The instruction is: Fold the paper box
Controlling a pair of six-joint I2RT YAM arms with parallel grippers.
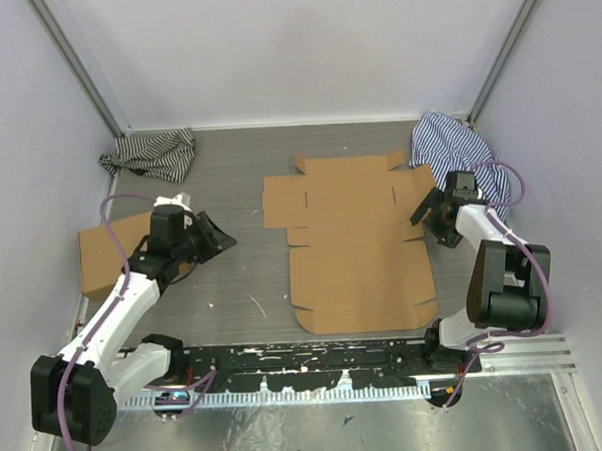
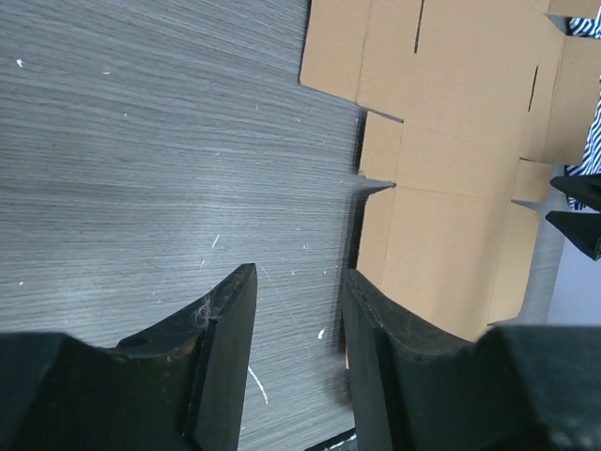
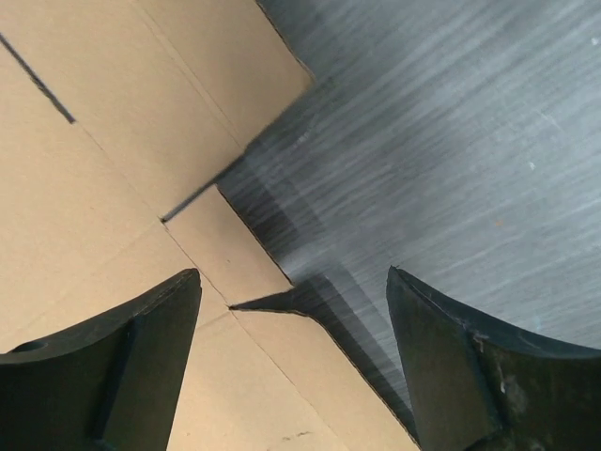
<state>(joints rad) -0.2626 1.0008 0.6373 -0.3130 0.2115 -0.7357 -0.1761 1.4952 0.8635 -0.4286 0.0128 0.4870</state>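
1. While the paper box (image 1: 351, 239) lies flat as an open die-cut sheet on the grey wood-grain table (image 1: 230, 178), both arms hang beside it, one on each side.
2. The sheet sits a little right of the table's middle. Its wide panel with side flaps is at the far end, and a plainer panel with rounded corners is nearest the arm bases. Slits and notches show along its edges, and no flap is raised.
3. The left gripper (image 1: 217, 238) is well above bare table to the left of the sheet, pointing towards it. In the left wrist view its two dark fingers (image 2: 230, 319) stand moderately apart, with only table surface in the gap. The right-hand finger's tip appears close to the sheet's edge. It does not touch the sheet.
4. The right gripper (image 1: 426, 209) is at the sheet's right edge, beside a side flap. In the right wrist view its jaws are spread wide, and a notch in the cardboard edge and a small tab lie below the gap. One finger is over the cardboard and the other over the table. Nothing is clamped between them.
5. A second flat brown cardboard box (image 1: 104, 257) lies at the table's left edge, partly under the left arm and well apart from the sheet.
6. A dark striped cloth (image 1: 152, 153) is bunched in the far left corner.
7. A blue-and-white striped cloth (image 1: 456, 146) is bunched in the far right corner, just behind the right gripper.
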